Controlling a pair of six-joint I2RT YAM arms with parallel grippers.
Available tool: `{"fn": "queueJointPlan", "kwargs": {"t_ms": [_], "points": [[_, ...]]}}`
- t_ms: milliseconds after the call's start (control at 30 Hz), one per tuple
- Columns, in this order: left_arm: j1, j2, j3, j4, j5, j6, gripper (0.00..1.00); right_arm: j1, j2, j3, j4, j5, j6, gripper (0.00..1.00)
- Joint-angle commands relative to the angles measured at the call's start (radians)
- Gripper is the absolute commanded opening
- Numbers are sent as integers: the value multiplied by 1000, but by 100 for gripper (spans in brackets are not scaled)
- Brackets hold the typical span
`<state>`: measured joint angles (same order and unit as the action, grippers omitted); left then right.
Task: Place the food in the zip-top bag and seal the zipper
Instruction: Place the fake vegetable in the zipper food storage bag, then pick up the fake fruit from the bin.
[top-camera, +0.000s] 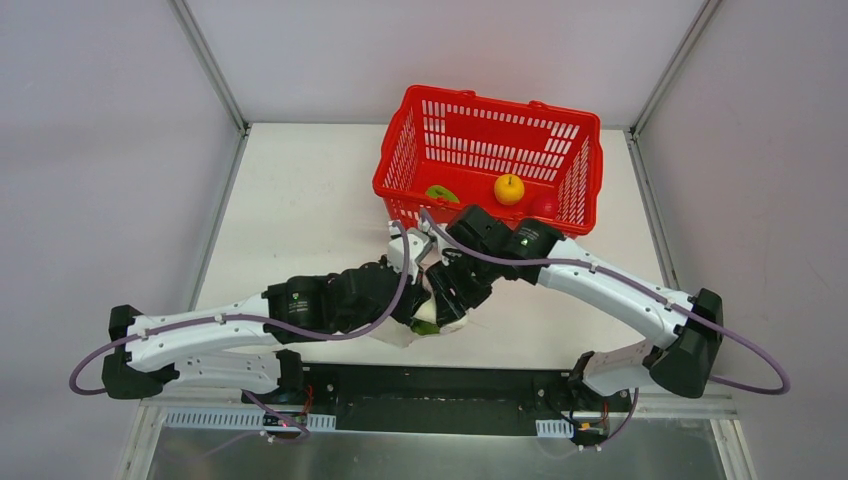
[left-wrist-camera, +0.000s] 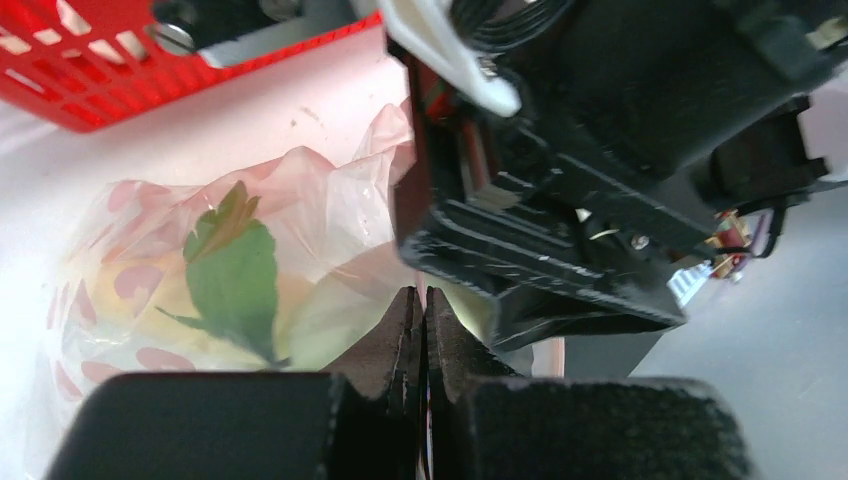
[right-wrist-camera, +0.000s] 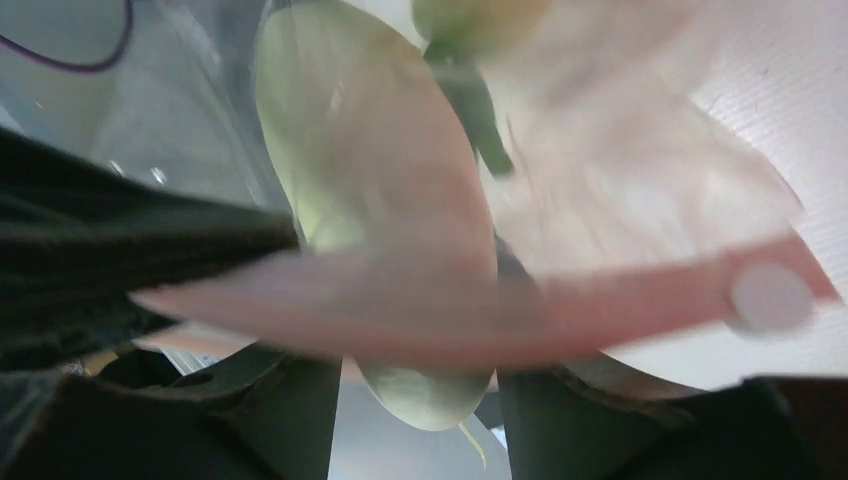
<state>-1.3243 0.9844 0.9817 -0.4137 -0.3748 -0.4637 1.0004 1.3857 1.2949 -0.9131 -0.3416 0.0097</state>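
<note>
Zipper (right-wrist-camera: 600, 300) runs crosswise over spread right fingers (right-wrist-camera: 285, 430); radish (right-wrist-camera: 380, 180) lengthwise; left fingers (left-wrist-camera: 395, 345) pinched on zip-top bag (left-wrist-camera: 150, 250).

a white tabletop (top-camera: 300, 200) sits between pale grey wall panels (top-camera: 100, 150) joined by slim metal posts (top-camera: 210, 65), a shiny metal sheet (top-camera: 430, 458) along its near edge, under even light.
</note>
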Motion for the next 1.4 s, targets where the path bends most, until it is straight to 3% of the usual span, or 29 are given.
{"fn": "queueJointPlan", "kwargs": {"t_ms": [0,100,167,267,467,567,667,867,1033,1133,1300,1367], "points": [[-15,-21,-16,160,32,-10,0,5,-56,-4,161,-21,100,39],[-18,-21,-15,173,39,0,0,5,-71,-62,279,-119,162,38],[-19,-31,-22,190,34,0,0,5,-77,-93,328,-104,215,48],[-19,-57,-43,212,9,-4,0,6,-95,-126,361,-68,244,55],[-19,-126,-104,229,-87,-33,0,3,-179,-177,431,-115,270,77],[-19,-174,-141,246,-136,-55,0,4,-215,-180,444,-127,271,78],[-19,-229,-173,243,-188,-76,0,4,-251,-174,450,-162,255,70],[-19,-314,-210,136,-337,-161,0,4,-372,-180,505,-133,241,64],[-19,-379,-243,73,-418,-216,0,3,-466,-170,524,109,199,70],[-20,-380,-228,18,-412,-223,0,1,-495,-143,521,397,173,81],[-19,-374,-224,-5,-385,-233,0,-13,-456,-84,516,714,62,89],[-19,-374,-225,-6,-388,-241,0,-38,-417,-61,508,774,33,94]]}}
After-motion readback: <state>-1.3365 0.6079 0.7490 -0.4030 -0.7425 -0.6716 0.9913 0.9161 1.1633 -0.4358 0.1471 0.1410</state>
